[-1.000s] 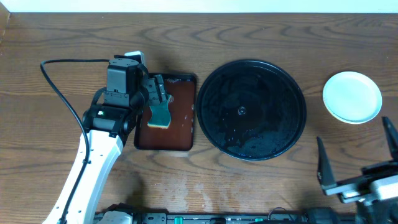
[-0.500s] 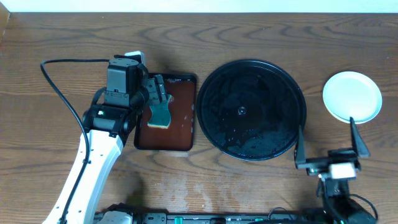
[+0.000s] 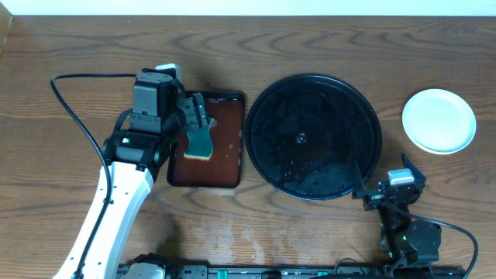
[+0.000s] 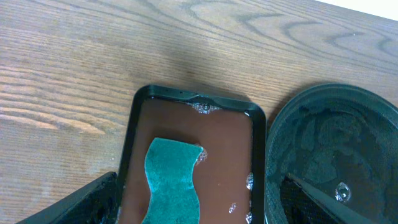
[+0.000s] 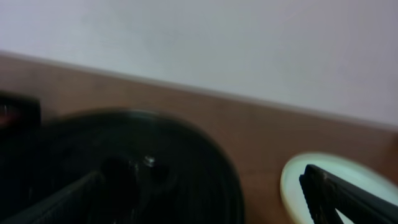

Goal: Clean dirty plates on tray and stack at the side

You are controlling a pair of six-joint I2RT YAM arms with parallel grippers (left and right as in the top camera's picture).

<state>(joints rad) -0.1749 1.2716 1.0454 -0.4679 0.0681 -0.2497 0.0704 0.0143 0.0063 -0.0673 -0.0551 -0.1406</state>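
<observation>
The round black tray (image 3: 310,93) sits mid-table, wet, with no plate on it; its rim also shows in the left wrist view (image 4: 323,143) and it fills the left of the right wrist view (image 5: 155,180). A pale plate (image 3: 439,120) lies on the wood to the tray's right, seen again as the plate (image 5: 292,186) past my right fingers; whether other plates lie under it I cannot tell. My left gripper (image 3: 198,116) (image 4: 199,211) hovers open over a green sponge (image 3: 200,143) (image 4: 171,180). My right gripper (image 3: 384,184) (image 5: 205,199) is open and empty near the front edge.
The sponge lies in a small rectangular dark-brown tray (image 3: 225,174) (image 4: 236,130) of wet film, just left of the black tray. A black cable (image 3: 70,108) loops over the table left of the left arm. A pale wall rises behind the table.
My right arm has swung from the right front corner inward to the tray's front right rim and tilted its camera up. The left arm and sponge have not moved.
</observation>
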